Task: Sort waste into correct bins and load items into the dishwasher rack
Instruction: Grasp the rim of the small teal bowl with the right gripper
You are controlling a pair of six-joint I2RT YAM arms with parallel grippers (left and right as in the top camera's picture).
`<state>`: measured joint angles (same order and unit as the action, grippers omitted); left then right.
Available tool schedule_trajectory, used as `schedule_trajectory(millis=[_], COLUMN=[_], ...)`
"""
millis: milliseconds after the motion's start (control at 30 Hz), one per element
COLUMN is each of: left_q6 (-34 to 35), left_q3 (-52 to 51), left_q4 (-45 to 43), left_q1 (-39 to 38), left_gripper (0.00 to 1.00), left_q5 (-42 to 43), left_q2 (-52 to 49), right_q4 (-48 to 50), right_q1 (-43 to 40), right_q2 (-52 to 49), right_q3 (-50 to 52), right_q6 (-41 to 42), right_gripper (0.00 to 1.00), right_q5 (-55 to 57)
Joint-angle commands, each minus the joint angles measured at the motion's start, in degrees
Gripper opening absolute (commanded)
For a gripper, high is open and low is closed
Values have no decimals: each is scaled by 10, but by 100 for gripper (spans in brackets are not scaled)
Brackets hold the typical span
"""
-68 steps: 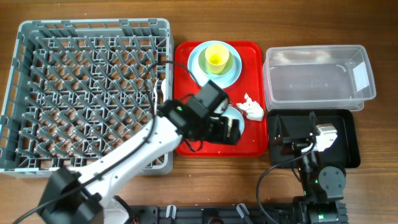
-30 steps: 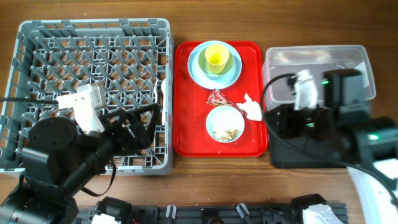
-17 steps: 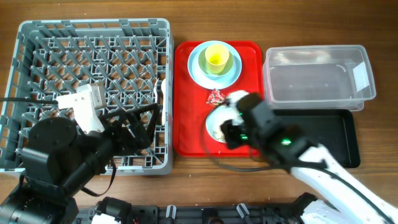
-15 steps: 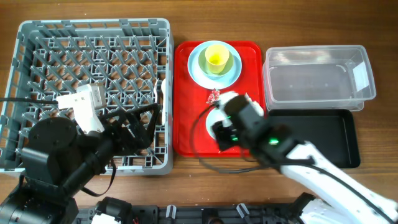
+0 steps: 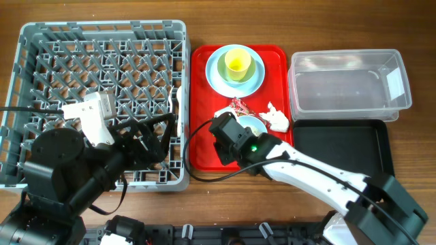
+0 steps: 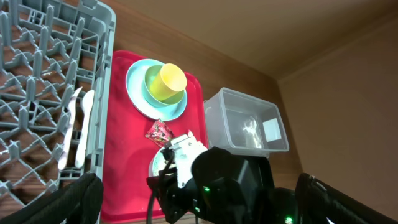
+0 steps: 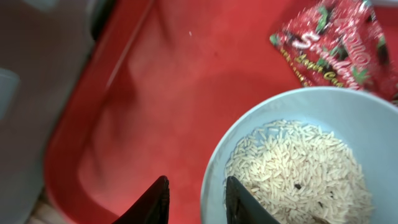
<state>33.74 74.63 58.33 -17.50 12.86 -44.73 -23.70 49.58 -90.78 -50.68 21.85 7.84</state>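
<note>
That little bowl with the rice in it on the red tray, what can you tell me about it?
The small bowl is round, pale blue and smooth, plastic by its look. It sits upright on the red tray, holding white rice-like scraps with a few dark bits. A shiny red wrapper lies just beside it. The right gripper is open, straddling the bowl's rim; contact cannot be told.

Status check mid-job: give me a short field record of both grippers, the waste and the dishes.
right gripper: open, straddling the rim of the rice bowl
left gripper: open, holding nothing, above the rack
waste: red wrapper and napkin on the red tray
plate: on the red tray, yellow cup on it
rack: white cutlery at its right edge
bins: clear tub, black tray, nothing visible inside
</note>
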Motion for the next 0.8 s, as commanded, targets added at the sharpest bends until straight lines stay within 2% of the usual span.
schedule_trajectory(millis=[0,367,467,600,667,767], left_q6=[-3,-3,-3,-3,-3,-3], left_q3=[1,1,1,1,1,1], left_q4=[-2,-2,-2,-2,-2,-2], left_q1=[3,3,3,3,3,3], left_gripper=[100,100,100,100,100,100], left_q5=[-8,-8,-7,-7,-7,-8], left_q2=[1,1,1,1,1,1], right_q4=[-3,-44,-49,-58,-51,-69], right_q1=[1,1,1,1,1,1], right_q2=[-16,-16,-16,-16,-16,-7], right_q3=[3,3,3,3,3,-20], right_q6=[5,-23,-23,-23,-23,-21], right_gripper=[34,33,15,13,4,4], right_q5=[12,-4,-3,-4,-2,-2])
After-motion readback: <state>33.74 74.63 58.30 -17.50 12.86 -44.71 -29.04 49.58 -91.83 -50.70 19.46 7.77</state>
